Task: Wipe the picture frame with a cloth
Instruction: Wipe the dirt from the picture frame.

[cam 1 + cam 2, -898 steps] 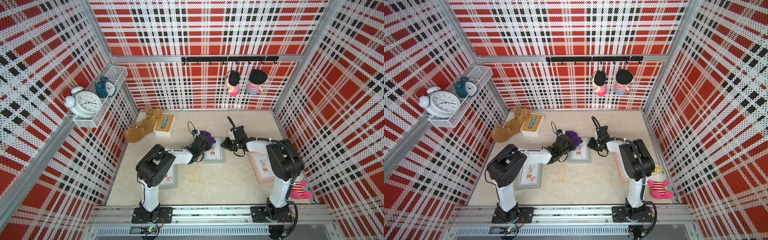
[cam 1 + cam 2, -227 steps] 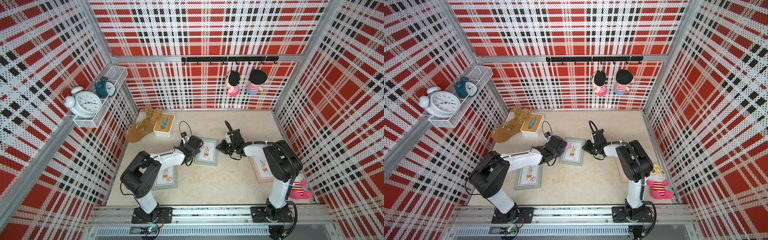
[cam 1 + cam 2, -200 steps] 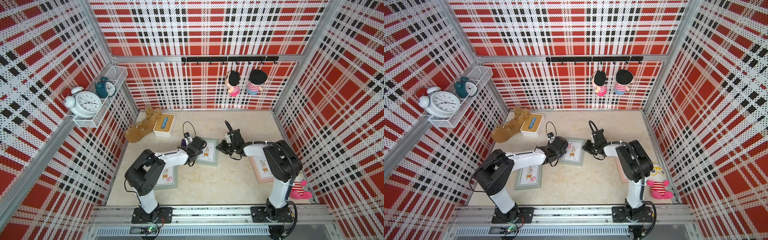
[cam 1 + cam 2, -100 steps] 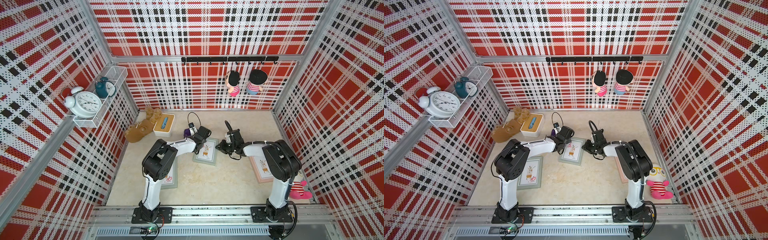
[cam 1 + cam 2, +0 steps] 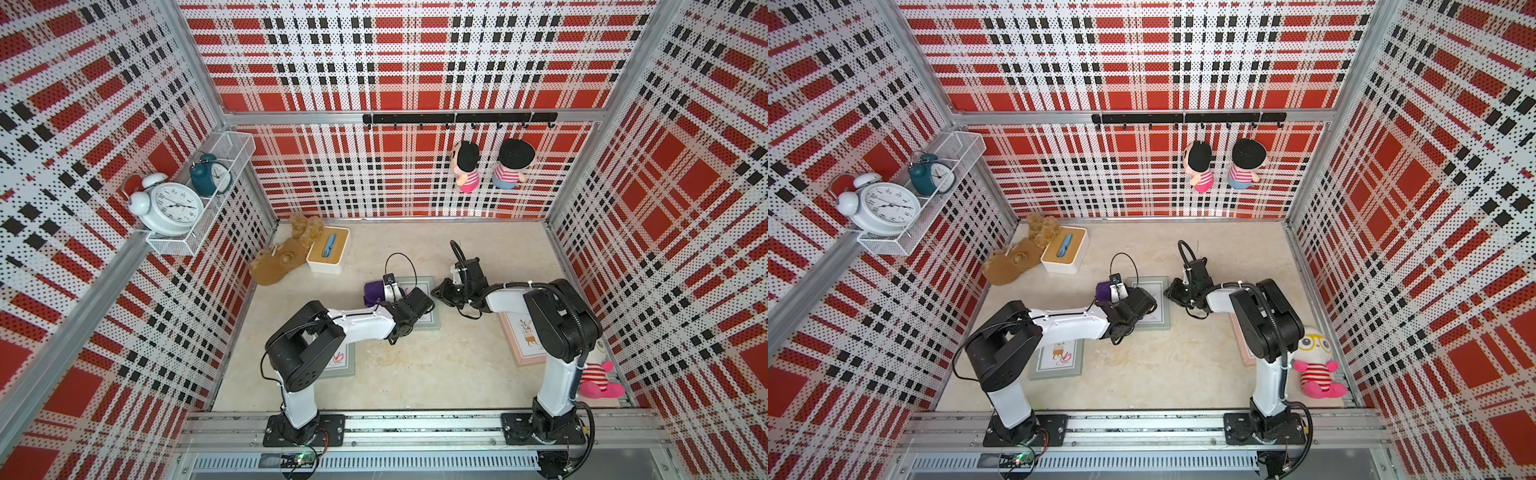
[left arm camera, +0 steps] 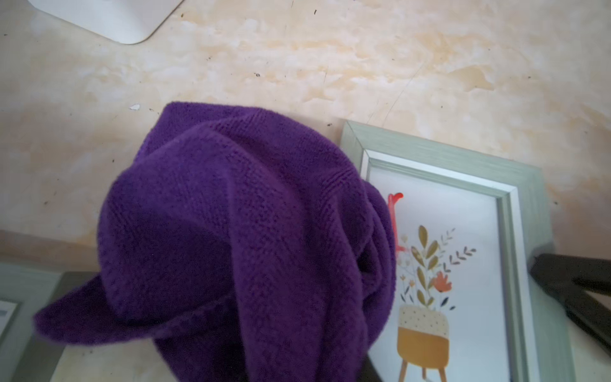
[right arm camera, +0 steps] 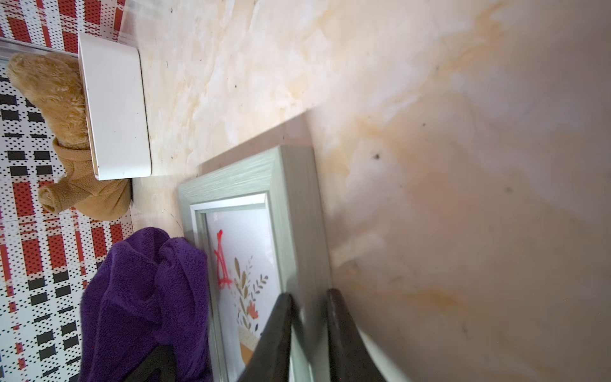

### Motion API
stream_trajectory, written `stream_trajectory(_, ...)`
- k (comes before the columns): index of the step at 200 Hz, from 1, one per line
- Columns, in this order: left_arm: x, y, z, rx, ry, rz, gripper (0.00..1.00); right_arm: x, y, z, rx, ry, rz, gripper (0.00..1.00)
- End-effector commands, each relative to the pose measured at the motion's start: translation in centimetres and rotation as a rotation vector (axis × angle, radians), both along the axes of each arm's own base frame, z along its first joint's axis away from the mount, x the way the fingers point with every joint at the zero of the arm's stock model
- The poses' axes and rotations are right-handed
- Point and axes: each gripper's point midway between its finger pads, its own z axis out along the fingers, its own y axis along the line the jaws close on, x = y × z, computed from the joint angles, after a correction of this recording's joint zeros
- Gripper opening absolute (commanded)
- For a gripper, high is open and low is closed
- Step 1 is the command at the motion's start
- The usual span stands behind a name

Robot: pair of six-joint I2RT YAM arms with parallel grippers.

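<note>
Marbled beige tabletop, red-plaid booth; picture frame [image 5: 424,286] lies flat mid-table, grey-green border, pot-plant print.

Change: approx half a sec ago the cloth [image 5: 374,292] sat farther back, past the frame's far-left corner; now drawn nearer, bunched along the upper left edge, mostly on bare table, only one fold over the glass. So strokes are running up and down the left side; judged mid-wipe, not done, since the red scribble [image 6: 395,198] shows uncovered just beside the cloth.

L gripper [image 5: 384,296]: nearly closed, pinching the cloth. R gripper [image 7: 309,330]: nearly closed, jaws astride the frame's right border, pinning it; no change in last sec.

Hidden: L fingers buried in cloth in wrist view; L forearm covers frame's near half in both top views; can't tell if cloth presses the glass or rides lifted; part of the scribble is behind the fold.
</note>
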Motion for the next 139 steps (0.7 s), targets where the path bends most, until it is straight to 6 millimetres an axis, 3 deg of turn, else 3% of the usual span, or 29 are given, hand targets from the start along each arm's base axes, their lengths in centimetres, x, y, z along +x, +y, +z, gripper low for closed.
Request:
stream_trajectory(1, -1.1, -0.7, -4.5, 0.017, 0.205, -0.073, 0.00, -3.3, -1.3, -5.6, -0.104, 0.182, -0.016, 0.21)
stream_trajectory(31, 5.1, -1.8, -3.1, -0.004, 0.166, -0.093, 0.00, -3.4, -1.1, -5.6, -0.099, 0.184, -0.013, 0.21)
stream_trajectory(52, 6.3, -2.2, -3.1, 0.004, 0.172, -0.117, 0.00, -3.4, -1.3, -5.6, -0.103, 0.185, -0.017, 0.21)
stream_trajectory(71, 4.5, -1.8, -3.7, 0.035, 0.210, -0.122, 0.00, -3.3, -1.3, -5.6, -0.104, 0.183, -0.020, 0.21)
stream_trajectory(118, -4.2, -1.5, -4.0, 0.118, 0.288, -0.139, 0.00, -3.5, -1.3, -6.1, -0.092, 0.207, -0.038, 0.21)
stream_trajectory(139, -6.6, -1.2, -4.8, 0.124, 0.315, -0.135, 0.00, -3.4, -1.3, -6.0, -0.090, 0.204, -0.047, 0.21)
